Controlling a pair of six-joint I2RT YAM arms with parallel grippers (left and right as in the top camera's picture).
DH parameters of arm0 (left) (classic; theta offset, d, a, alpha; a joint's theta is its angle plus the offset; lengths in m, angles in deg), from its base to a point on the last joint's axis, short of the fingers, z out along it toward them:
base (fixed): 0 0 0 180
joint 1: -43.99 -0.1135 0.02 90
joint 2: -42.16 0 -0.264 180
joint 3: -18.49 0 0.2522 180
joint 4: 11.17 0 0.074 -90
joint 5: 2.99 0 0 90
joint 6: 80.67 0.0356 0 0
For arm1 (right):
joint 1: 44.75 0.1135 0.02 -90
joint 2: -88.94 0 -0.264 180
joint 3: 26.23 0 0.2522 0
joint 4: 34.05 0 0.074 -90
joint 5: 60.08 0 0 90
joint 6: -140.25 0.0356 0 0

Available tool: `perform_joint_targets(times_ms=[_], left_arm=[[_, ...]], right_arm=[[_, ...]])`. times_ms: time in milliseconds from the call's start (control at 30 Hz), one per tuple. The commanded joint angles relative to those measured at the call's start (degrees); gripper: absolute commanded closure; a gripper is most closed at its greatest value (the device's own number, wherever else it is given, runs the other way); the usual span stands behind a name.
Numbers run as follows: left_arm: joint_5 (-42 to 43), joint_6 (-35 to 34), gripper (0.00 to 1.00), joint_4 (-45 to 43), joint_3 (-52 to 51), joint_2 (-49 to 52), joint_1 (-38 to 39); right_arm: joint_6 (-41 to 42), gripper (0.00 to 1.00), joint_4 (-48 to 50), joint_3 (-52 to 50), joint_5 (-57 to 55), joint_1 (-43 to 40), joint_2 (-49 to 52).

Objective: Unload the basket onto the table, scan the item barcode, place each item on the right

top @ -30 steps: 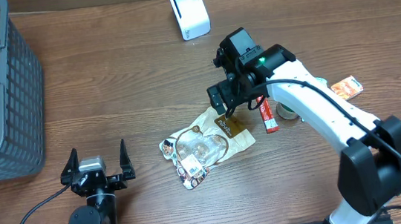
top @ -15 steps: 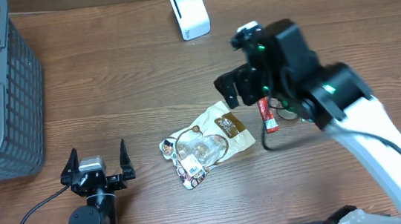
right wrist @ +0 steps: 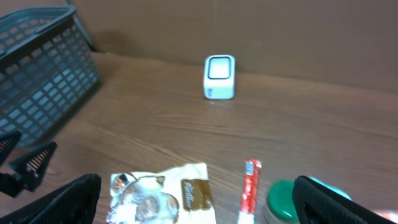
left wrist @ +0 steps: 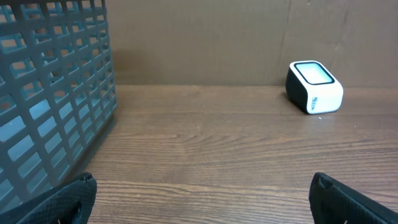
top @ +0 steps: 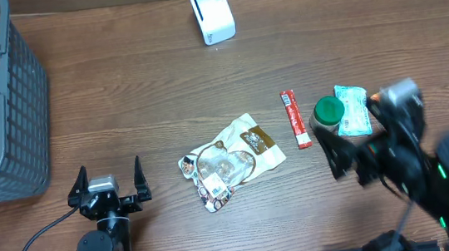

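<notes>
Scanning looks unstarted: the snack packet (top: 232,160) lies flat mid-table, at six o'clock from the scanner (top: 213,15) and well apart from it. The right gripper (top: 347,163) at four o'clock and the left gripper (top: 110,169) at eight o'clock both stand spread, holding nothing. Pickup and presenting remain.

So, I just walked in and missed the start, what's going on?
Nothing is being handled. The right arm hangs at the near right, jaws open and empty, close to a green-lidded jar. The left arm sits at the near left, jaws open. A crumpled snack bag and a red stick packet lie in the middle, short of the white scanner at the back.
</notes>
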Motion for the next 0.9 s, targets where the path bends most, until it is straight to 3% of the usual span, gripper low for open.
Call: perform_joint_targets(times_ms=[0, 200, 467, 867], left_arm=[[-0.57, 0.94, 0.00, 0.11, -0.17, -0.61, 0.33], [-0.57, 0.94, 0.00, 0.13, -0.17, -0.61, 0.33], [-0.57, 0.94, 0.00, 0.13, -0.17, -0.61, 0.33], [-0.57, 0.94, 0.00, 0.13, -0.17, -0.61, 0.33]], right_arm=[[-0.20, 0.00, 0.09, -7.76, -0.79, -2.54, -9.81], [-0.17, 0.00, 4.66, -18.05, -0.28, -6.05, -20.92], [0.00, 0.00, 12.83, -25.99, 3.06, -7.61, -28.50], [0.04, 0.00, 44.76, -39.67, 3.34, -7.67, -37.57]])
